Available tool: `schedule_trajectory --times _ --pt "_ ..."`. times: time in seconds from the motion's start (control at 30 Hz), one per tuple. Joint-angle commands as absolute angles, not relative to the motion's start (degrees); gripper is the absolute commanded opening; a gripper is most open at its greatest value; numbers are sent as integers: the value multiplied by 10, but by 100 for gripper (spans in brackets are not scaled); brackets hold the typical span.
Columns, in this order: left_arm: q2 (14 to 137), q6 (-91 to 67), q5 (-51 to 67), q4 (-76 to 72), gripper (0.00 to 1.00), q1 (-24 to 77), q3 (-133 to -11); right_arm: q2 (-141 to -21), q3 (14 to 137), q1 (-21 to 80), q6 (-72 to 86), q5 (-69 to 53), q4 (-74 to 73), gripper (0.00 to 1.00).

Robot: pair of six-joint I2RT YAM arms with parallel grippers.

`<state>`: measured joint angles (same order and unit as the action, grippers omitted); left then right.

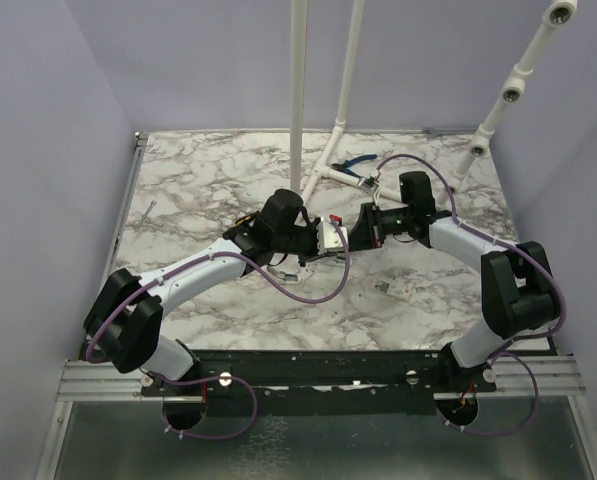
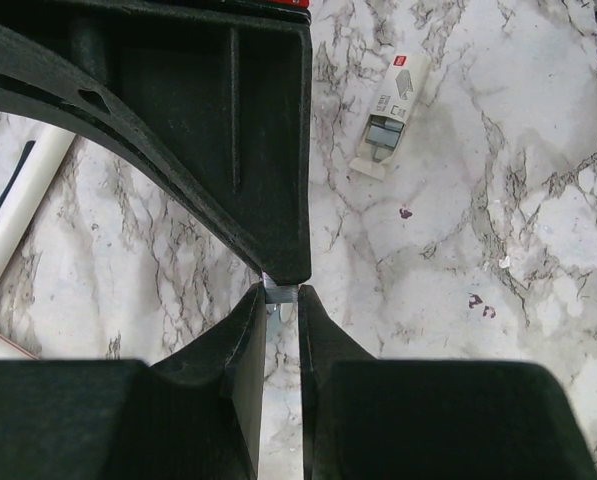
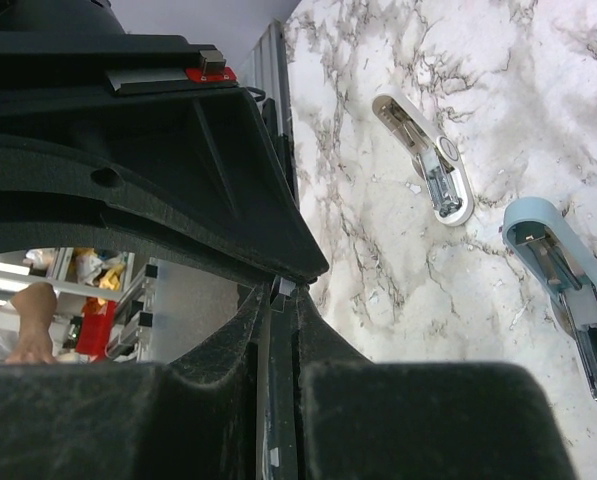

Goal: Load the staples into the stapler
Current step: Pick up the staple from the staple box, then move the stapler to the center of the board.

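Left pincer (image 2: 281, 300) seen clamped on thin silvery strip (image 2: 280, 291), likely staples; right pincer (image 3: 281, 296) nipped shut on what looked like same strip. Found stapler (image 3: 563, 290) lying open on worktop (image 3: 458, 50), channel up, seemingly unloaded. Loading not yet done. Noted print on staple box (image 2: 390, 110): too small to read.

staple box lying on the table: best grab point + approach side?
Grip the staple box across its narrow width, on the two long side walls, coming from straight above. It lies flat on the table, long and slim, nothing beside it. Its inner tray appears to poke out at one end, so avoid the ends.
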<state>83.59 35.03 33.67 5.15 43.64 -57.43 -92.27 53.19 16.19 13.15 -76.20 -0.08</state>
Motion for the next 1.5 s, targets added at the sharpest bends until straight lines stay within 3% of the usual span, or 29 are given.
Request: schedule_trajectory --times 0.0,0.67,1.07,1.47 --pt "840 357 354 56 12 440 -581 -927 534 165 137 -769 20 11" --pt "827 364 325 57 54 437 -578 -896 509 164 88 -729 -26 10" --pt "858 494 293 98 67 416 -568 -882 474 138 145 -582 -74 8" --pt "948 511 302 121 70 401 -604 -904 460 137 179 -520 -67 8"
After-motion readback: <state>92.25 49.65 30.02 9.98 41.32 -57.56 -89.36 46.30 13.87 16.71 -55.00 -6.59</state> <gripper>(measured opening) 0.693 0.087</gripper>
